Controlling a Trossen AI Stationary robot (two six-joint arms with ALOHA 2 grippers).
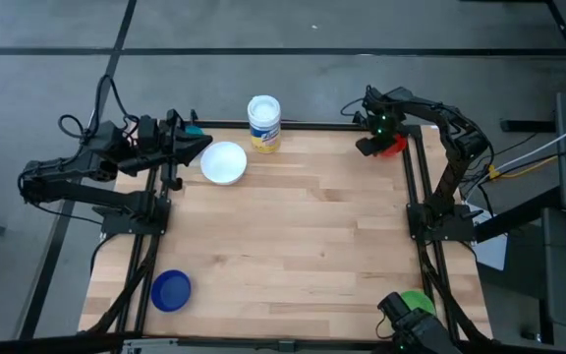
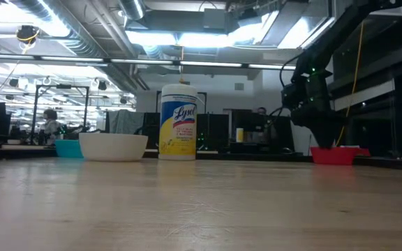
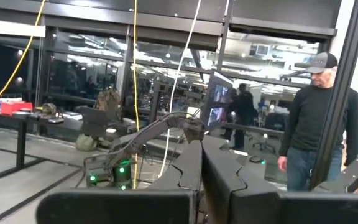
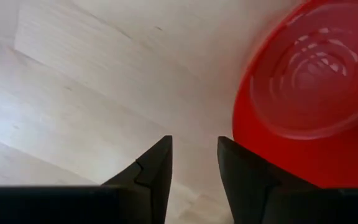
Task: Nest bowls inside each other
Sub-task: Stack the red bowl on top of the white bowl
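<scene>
A red bowl [image 4: 309, 93] sits upright on its base at the table's far right corner [image 1: 394, 146]. My right gripper [image 4: 194, 155] points down just above it, open, with bare wood in the gap and one finger beside the bowl's outer wall. My left gripper [image 3: 201, 165] is shut and raised at the far left [image 1: 200, 144], holding nothing. A white bowl [image 1: 224, 162] rests beside it, and a teal bowl [image 2: 68, 148] shows behind that. A dark blue bowl [image 1: 171, 290] lies near left, and a green bowl [image 1: 417, 300] near right.
A tall white wipes container [image 1: 264, 123] with a blue-and-yellow label stands at the far edge, right of the white bowl. Bare wood [image 1: 293, 236] fills the table's middle. A person [image 3: 319, 124] stands in the room beyond the table.
</scene>
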